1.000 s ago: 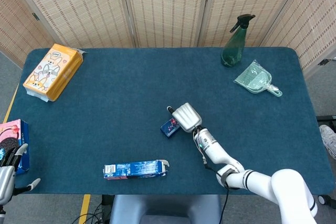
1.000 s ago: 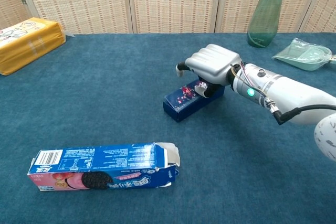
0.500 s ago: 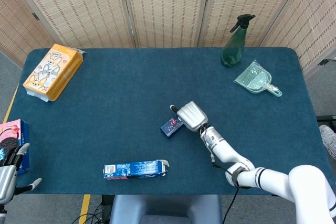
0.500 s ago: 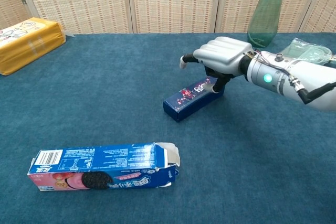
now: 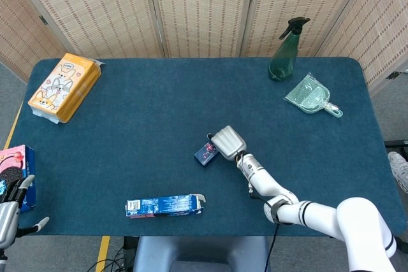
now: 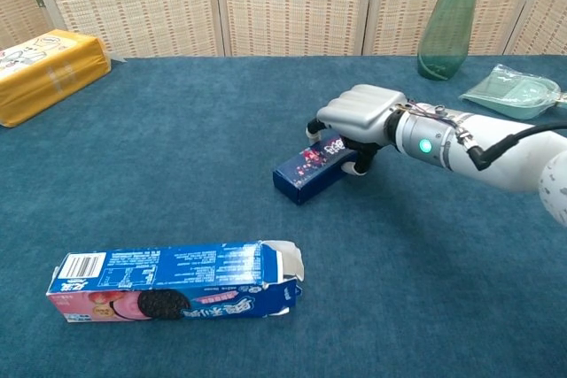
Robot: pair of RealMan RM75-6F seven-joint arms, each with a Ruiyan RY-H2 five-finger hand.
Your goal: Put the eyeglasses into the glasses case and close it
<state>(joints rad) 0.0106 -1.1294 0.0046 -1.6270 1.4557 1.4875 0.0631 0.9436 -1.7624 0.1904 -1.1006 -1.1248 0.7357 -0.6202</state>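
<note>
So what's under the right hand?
The right hand covers the far end of the closed dark blue glasses case. Actual contact is hidden, as is anything inside.

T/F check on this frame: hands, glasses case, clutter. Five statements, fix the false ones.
1. The right hand rests on one end of the closed glasses case. True.
2. The case lies open with eyeglasses inside. False: it is closed, and no eyeglasses show.
3. The left hand hangs off the table's near-left corner, holding nothing. True.
4. The cookie box stands upright beside the spray bottle. False: it lies flat near the front edge, far from the bottle.
5. The green dustpan lies by the yellow tissue pack. False: it lies near the bottle, across the table from the pack.
</note>
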